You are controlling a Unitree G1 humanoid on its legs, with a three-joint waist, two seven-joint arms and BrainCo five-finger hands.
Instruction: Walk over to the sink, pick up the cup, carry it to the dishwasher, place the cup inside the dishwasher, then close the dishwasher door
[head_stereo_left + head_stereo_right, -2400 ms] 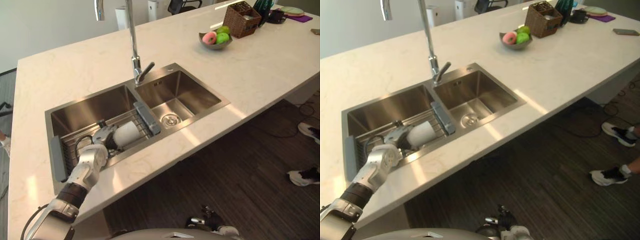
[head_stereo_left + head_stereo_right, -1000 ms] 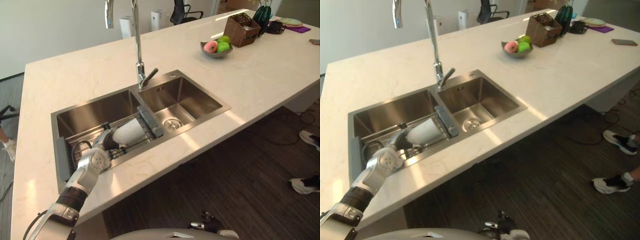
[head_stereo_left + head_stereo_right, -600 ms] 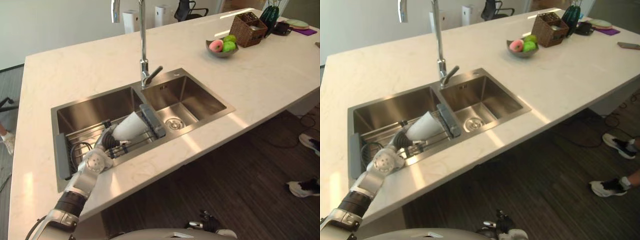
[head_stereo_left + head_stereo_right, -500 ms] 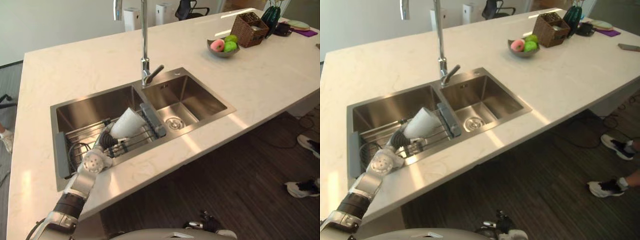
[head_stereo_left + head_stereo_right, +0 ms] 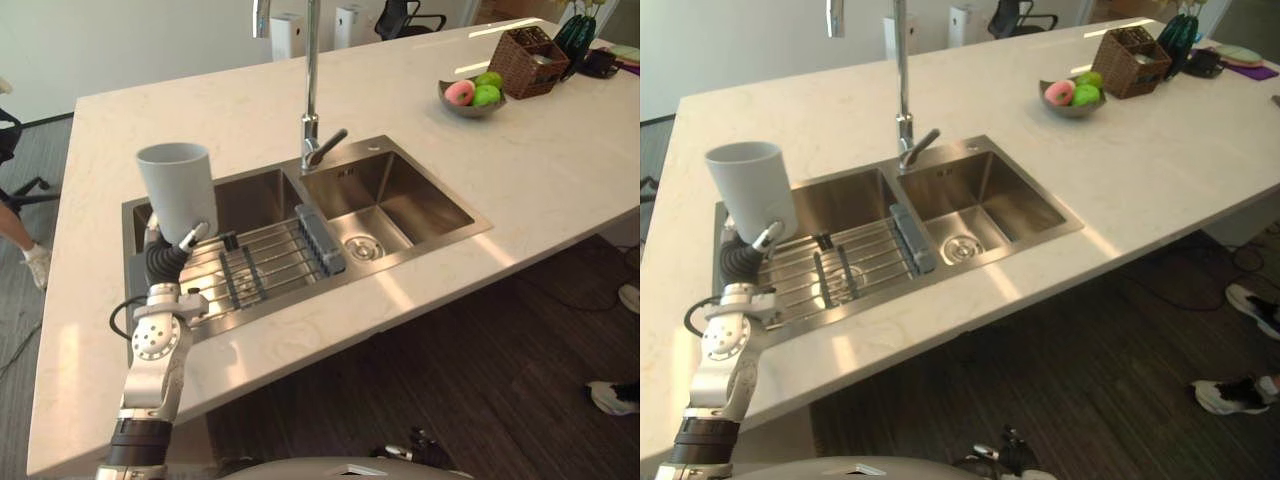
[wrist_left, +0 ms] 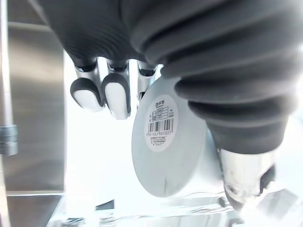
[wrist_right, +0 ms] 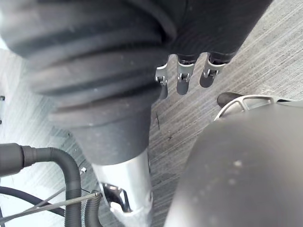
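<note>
In the left eye view, the left hand (image 5: 168, 258) holds the grey cup (image 5: 177, 190) by its base. The cup is upright, mouth up, above the left basin of the sink (image 5: 380, 180). In the left wrist view, fingers (image 6: 117, 97) and thumb curl round the cup's labelled bottom. In the right wrist view, the right hand (image 7: 182, 72) hangs relaxed and empty over the floor (image 7: 265, 56).

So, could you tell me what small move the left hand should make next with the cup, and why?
Probably draw the cup back toward the body, keeping it upright. The left hand grips its base, it is raised clear of the sink and rack, and the counter edge lies between it and the floor.
</note>
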